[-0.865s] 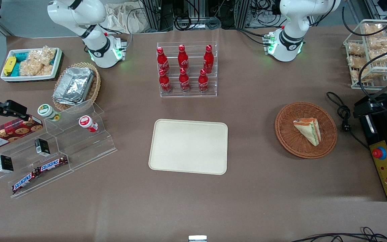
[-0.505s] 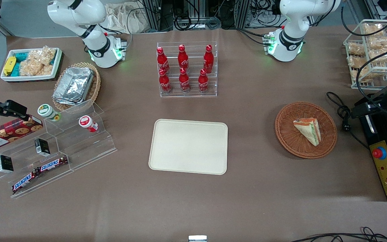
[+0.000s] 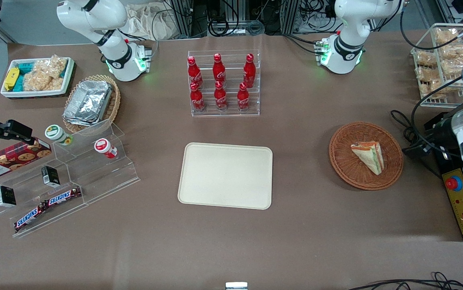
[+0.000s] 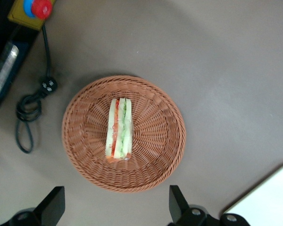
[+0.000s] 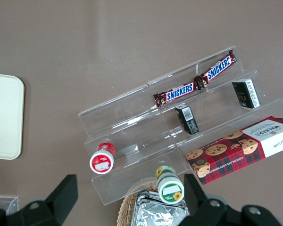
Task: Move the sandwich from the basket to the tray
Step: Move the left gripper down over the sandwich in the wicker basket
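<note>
While open, gripper [image 4: 114, 207] above basket [image 4: 165, 146].

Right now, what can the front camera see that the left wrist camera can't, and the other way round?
Only the front view shows the red cola bottles, the Snickers bars and the whole tray. Only the left wrist view shows the sandwich seen edge-on with its filling stripes. Both show the sandwich lying in the basket, the red button and a coiled black cable.
</note>
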Controlling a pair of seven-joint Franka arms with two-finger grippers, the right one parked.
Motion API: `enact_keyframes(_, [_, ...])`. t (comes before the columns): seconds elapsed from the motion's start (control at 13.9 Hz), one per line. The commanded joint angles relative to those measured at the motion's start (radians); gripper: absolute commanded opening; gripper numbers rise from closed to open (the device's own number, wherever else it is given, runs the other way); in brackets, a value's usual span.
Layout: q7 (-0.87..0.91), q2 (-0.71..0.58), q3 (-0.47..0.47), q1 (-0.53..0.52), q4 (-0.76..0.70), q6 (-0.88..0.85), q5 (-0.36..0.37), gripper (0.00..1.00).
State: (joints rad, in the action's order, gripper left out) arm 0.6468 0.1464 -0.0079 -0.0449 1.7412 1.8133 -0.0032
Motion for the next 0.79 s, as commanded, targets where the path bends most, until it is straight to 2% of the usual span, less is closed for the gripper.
enact_keyframes(0.0, [0.059,-0.022,0.006,-0.004,0.16,0.154,-0.006,0.99])
enact_keyframes(0.43, [0.06,-0.028,0.011,-0.007,0.455,0.484,-0.001,0.99])
enact_keyframes(0.72, [0.065,-0.002,0.011,-0.012,0.504,0.544,-0.001,0.99])
